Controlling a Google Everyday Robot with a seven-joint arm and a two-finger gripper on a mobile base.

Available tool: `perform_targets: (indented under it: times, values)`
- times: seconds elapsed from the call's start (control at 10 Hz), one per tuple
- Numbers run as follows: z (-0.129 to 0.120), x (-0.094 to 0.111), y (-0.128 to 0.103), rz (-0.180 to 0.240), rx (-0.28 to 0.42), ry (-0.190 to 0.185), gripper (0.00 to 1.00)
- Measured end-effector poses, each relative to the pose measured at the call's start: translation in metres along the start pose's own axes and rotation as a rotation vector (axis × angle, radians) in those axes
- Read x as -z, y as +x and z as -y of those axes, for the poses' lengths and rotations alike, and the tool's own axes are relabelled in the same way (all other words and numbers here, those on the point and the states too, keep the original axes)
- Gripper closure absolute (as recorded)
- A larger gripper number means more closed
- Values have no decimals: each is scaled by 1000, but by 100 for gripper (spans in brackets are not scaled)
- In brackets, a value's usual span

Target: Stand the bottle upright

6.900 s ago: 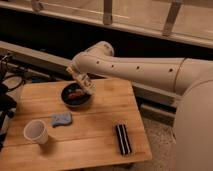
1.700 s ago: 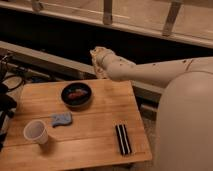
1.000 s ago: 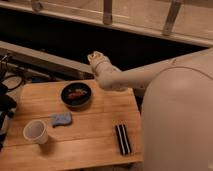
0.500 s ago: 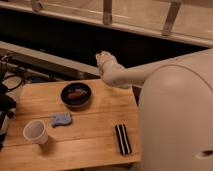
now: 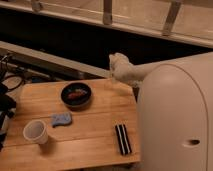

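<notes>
I see nothing that is clearly a bottle. A dark oblong object [image 5: 122,139] lies flat near the front right of the wooden table [image 5: 100,120]; I cannot tell whether it is the bottle. My gripper [image 5: 118,62] is at the end of the white arm [image 5: 150,72], raised above the table's far right edge. It is well behind the dark object and touches nothing on the table. My large white body [image 5: 175,125] fills the right side of the view.
A black bowl [image 5: 76,95] with something red in it stands at the back middle of the table. A blue sponge [image 5: 61,119] and a white cup [image 5: 36,132] sit at the front left. A dark ledge and a railing run behind the table.
The arm has drawn back from over the bowl and swung right. In the last half second the gripper has shifted right. The things on the table have not moved.
</notes>
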Motion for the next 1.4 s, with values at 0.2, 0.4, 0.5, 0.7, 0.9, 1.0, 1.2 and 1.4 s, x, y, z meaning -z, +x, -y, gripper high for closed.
perform_targets:
  times: [0.2,0.4,0.5,0.7,0.9,1.0,1.2,1.4]
  values:
    - [2,-6,15,-10,-29,-3,100]
    - [2,-13,25,0,-33,-13,100]
    - [1,-17,28,10,-24,-19,100]
    - [-1,-28,34,22,-10,-38,100]
    - [-1,-34,40,18,-4,-55,100]
    - [0,-38,46,20,-6,-64,100]
    - [3,-43,53,38,-8,-75,100]
    - [8,-48,62,52,-9,-78,100]
